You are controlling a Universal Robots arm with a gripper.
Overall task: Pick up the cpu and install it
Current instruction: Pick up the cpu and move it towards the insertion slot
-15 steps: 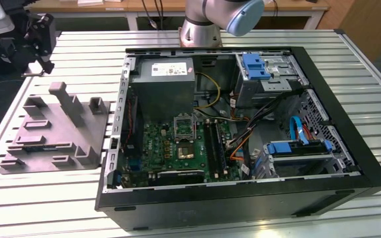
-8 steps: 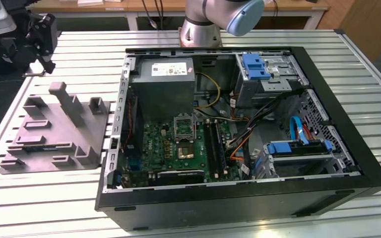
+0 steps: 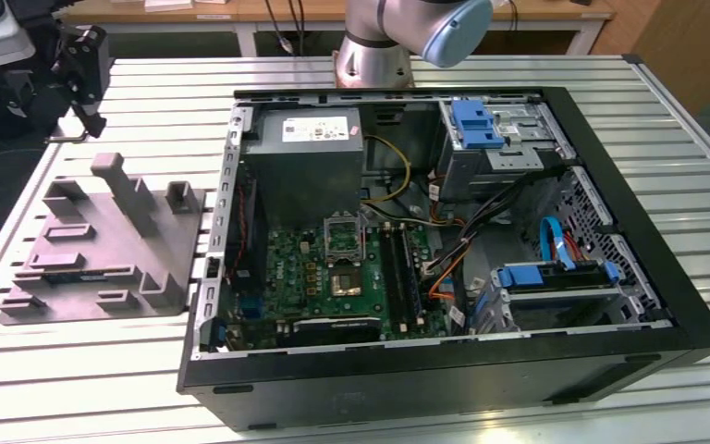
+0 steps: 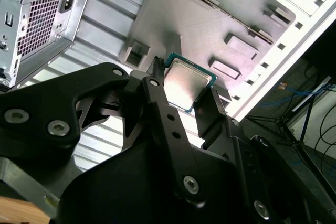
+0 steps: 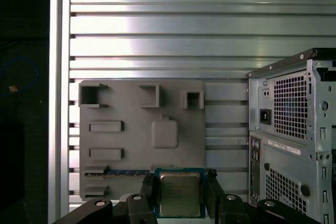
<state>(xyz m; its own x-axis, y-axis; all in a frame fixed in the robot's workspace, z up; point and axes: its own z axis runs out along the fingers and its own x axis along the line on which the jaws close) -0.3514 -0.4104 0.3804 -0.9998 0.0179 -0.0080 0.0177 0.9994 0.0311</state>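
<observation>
Over one edge of the grey tray (image 5: 142, 129) on the slatted tabletop (image 5: 157, 24), the hand (image 5: 180, 198) pinches the cpu (image 5: 179, 193) between its 2 fingers (image 5: 148, 190). They are closed onto opposite edges, the metal top faces the first wrist view, and the chip looks clear of the tray. The open computer case (image 3: 454, 388) and its socket (image 3: 345, 279) lie to the exterior view's right of the tray, well apart from it.

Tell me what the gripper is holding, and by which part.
The gripper holds the small square CPU with a silvery metal top, its black jaws pressing on two opposite side edges.
</observation>
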